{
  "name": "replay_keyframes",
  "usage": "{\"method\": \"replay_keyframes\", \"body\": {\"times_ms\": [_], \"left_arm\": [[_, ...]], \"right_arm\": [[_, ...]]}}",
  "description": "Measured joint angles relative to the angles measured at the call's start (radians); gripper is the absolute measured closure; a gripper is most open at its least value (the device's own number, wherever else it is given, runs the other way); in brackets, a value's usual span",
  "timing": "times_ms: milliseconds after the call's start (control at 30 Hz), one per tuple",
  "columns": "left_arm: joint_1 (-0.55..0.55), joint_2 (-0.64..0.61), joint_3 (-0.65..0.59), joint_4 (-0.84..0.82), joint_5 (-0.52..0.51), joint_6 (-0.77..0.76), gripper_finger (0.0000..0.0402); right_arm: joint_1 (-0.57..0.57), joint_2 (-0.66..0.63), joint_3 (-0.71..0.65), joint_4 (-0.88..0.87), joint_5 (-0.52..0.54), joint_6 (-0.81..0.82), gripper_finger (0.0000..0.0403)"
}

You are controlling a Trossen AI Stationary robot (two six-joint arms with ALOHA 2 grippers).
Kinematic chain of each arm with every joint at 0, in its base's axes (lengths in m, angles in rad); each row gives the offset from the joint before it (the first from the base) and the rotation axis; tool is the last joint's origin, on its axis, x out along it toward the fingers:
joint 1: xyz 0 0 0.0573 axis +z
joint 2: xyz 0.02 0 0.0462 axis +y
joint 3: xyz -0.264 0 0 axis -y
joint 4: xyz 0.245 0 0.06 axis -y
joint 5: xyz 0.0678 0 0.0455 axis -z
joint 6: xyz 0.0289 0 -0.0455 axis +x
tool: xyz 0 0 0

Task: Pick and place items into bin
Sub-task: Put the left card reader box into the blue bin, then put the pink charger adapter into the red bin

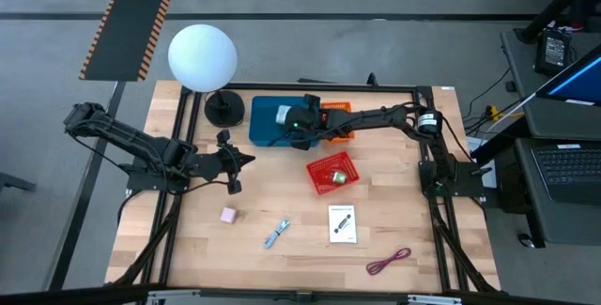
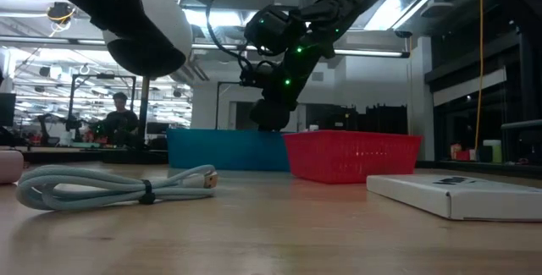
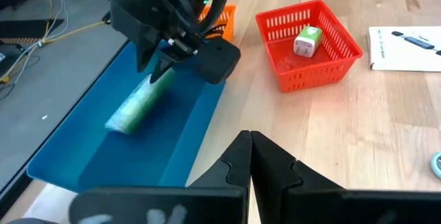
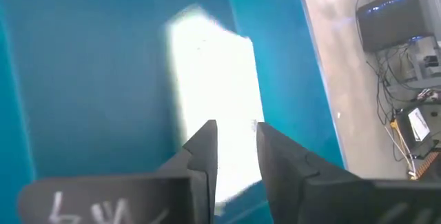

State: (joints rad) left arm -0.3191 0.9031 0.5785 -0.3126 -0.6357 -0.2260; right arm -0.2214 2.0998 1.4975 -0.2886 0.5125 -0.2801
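While the wooden desk (image 1: 282, 202) carries everything, the shallow blue plastic bin (image 1: 268, 127) serves as landmark. Over it, the right pincer (image 3: 160, 72) stands slightly parted about a pale white-green roll (image 3: 138, 105) lying on the bin's floor. Just beside the bin sits a red mesh basket (image 1: 332, 174). Near it, the left pincer (image 1: 246, 160) is clenched, empty. Farther off lie a white printed card (image 1: 343, 223), a bundled light-blue cable (image 1: 276, 234) and a pink cube (image 1: 227, 215).
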Motion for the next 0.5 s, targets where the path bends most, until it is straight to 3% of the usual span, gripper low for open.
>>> {"method": "replay_keyframes", "body": {"times_ms": [267, 500], "left_arm": [[0.000, 0.000, 0.000, -0.007, 0.000, 0.000, 0.0398], [0.000, 0.000, 0.000, -0.021, 0.026, 0.001, 0.0398]], "right_arm": [[0.021, -0.004, 0.000, -0.002, -0.011, -0.038, 0.0320], [0.097, -0.109, 0.008, -0.064, -0.014, -0.089, 0.0352]]}}
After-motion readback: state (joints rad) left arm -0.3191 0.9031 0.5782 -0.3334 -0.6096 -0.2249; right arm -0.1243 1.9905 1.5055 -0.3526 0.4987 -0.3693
